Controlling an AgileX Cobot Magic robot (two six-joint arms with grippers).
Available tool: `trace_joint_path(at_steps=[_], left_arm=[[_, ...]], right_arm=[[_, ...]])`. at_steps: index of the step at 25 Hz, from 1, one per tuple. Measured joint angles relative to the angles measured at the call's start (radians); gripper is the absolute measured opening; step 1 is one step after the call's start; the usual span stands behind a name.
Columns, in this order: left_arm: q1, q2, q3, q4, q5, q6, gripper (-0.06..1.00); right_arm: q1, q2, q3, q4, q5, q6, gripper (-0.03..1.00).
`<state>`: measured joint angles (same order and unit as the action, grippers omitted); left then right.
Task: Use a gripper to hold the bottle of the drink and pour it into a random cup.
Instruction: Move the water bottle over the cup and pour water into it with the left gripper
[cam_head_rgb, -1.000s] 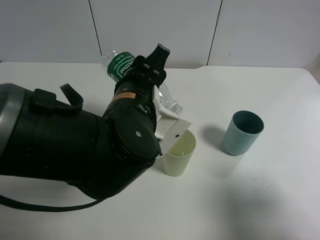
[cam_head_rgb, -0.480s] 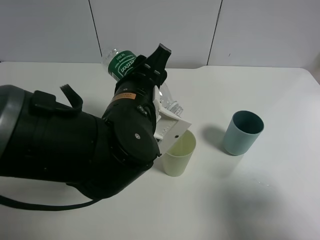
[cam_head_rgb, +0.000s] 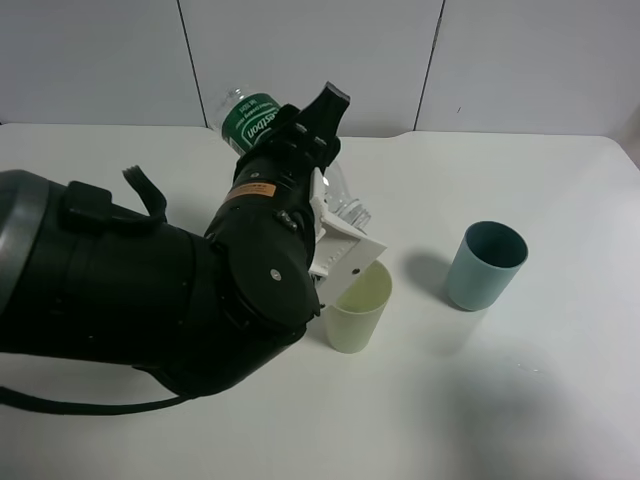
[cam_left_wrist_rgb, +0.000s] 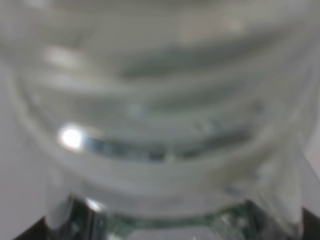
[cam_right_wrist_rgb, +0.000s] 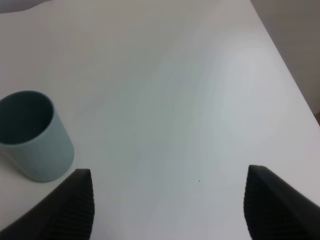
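My left gripper (cam_head_rgb: 306, 132) is shut on the bottle of the drink (cam_head_rgb: 254, 118), a clear bottle with a green label. It holds the bottle tilted, base up and to the left. The ribbed neck (cam_head_rgb: 348, 206) points down toward the pale yellow-green cup (cam_head_rgb: 358, 306), just above the cup's rim. In the left wrist view the blurred clear bottle (cam_left_wrist_rgb: 160, 125) fills the frame. My right gripper (cam_right_wrist_rgb: 170, 210) is open and empty above the table, near the teal cup (cam_right_wrist_rgb: 32, 136); it does not show in the exterior high view.
The teal cup (cam_head_rgb: 485, 265) stands to the right of the yellow-green cup. My bulky left arm (cam_head_rgb: 130, 290) covers the left part of the white table (cam_head_rgb: 560, 380). A white wall stands behind the table.
The bottle's base has risen a little, so it is tilted more steeply toward the yellow-green cup. The cups have not moved.
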<state>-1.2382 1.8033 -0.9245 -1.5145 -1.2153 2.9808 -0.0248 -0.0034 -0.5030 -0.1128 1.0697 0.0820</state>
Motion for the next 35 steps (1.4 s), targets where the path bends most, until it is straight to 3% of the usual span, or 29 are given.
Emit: trace_joint_path(at_steps=[35], left_arm=[[0.000,0.000,0.000,0.118,-0.001,0.000,0.55]], right_arm=[[0.000,0.000,0.000,0.000,0.000,0.000,0.63]])
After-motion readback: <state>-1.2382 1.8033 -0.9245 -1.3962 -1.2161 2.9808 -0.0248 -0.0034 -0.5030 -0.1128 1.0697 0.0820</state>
